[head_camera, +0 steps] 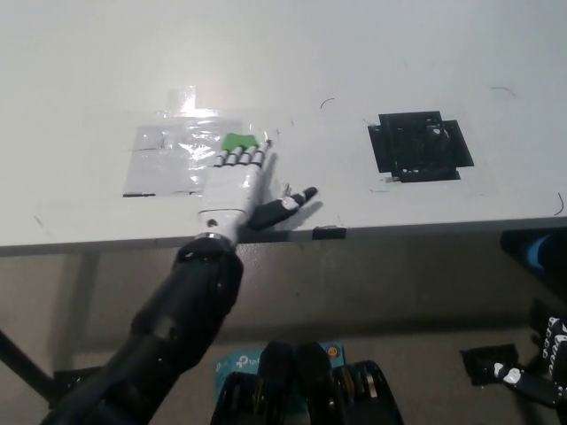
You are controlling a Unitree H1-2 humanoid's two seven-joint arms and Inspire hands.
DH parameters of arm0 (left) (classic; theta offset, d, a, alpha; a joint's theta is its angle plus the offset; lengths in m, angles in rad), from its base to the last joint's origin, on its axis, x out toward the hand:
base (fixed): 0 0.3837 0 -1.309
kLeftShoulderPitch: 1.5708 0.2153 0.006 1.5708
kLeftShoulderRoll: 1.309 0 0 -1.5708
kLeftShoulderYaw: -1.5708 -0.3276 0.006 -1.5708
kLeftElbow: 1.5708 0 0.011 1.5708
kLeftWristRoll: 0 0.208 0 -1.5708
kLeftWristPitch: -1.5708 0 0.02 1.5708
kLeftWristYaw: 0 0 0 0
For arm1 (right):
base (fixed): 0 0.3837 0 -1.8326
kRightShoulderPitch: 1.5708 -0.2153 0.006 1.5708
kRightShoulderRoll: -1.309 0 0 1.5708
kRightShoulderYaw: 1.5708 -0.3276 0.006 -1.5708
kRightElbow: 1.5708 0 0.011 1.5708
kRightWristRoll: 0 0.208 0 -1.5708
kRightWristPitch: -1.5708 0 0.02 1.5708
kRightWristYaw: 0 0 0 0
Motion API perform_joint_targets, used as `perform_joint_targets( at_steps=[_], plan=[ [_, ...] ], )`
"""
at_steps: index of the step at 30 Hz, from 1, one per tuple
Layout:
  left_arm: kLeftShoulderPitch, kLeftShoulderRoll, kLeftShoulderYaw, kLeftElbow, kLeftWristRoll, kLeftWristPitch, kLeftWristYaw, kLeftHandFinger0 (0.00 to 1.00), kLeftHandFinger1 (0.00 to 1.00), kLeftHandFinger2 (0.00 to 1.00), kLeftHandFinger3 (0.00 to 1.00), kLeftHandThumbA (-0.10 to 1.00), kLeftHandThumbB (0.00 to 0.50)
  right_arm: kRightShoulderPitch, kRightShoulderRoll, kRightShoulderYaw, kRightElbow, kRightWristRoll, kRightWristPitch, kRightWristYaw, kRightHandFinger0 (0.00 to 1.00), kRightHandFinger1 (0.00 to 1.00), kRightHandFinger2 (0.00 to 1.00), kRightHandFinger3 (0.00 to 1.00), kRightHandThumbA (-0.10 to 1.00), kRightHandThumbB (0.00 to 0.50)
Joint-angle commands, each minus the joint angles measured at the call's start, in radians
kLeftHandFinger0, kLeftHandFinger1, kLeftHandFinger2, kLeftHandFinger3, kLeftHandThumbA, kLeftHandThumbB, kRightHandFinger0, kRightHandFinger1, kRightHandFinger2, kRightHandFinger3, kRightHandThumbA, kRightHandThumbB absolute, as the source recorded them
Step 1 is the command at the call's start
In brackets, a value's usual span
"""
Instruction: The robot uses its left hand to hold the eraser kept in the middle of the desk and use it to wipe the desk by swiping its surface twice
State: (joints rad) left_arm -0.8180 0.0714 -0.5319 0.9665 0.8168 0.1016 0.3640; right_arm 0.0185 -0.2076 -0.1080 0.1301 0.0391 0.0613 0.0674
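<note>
The left hand (237, 186) lies flat, palm down, on the white surface (292, 53) near its front edge, its fingers (245, 158) stretched forward side by side and the thumb (285, 204) splayed out toward the right. The fingertips press down on a green eraser (236, 141), of which only a small patch shows past them; the hand pins it against the surface rather than wrapping around it. The eraser sits at the right end of a shiny clear plastic sheet (168, 155) taped to the surface. A black square patch (419, 144) lies well apart to the right. The right hand (547, 350) shows only partly at the lower right corner, below the surface; I cannot tell whether it is apart or closed.
</note>
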Motion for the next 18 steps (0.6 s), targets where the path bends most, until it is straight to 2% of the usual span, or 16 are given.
perform_joint_targets(
  at_steps=[1,6,7,18],
  plan=[
    [0.032,-0.074,-0.089,0.066,0.01,0.021,-0.228,1.0,1.0,1.0,1.0,1.0,0.5,-0.03,-0.006,0.015,-0.061,-0.004,0.001,0.014,1.0,1.0,1.0,1.0,1.0,0.492],
    [-0.022,-0.127,-0.2,0.118,0.082,0.05,-0.262,1.0,1.0,1.0,1.0,1.0,0.5,-0.028,0.001,0.026,-0.065,-0.007,-0.012,0.009,1.0,1.0,1.0,1.0,1.0,0.5],
    [-0.04,-0.145,-0.238,0.136,0.114,0.06,-0.273,1.0,1.0,1.0,1.0,1.0,0.5,-0.027,0.001,0.03,-0.064,-0.01,-0.019,0.009,1.0,1.0,1.0,1.0,1.0,0.483],
    [-0.075,-0.198,-0.362,0.2,0.159,0.09,-0.301,1.0,1.0,1.0,1.0,1.0,0.5,-0.013,0.016,0.045,-0.087,-0.004,-0.02,0.008,1.0,1.0,1.0,1.0,1.0,0.48]
  ],
)
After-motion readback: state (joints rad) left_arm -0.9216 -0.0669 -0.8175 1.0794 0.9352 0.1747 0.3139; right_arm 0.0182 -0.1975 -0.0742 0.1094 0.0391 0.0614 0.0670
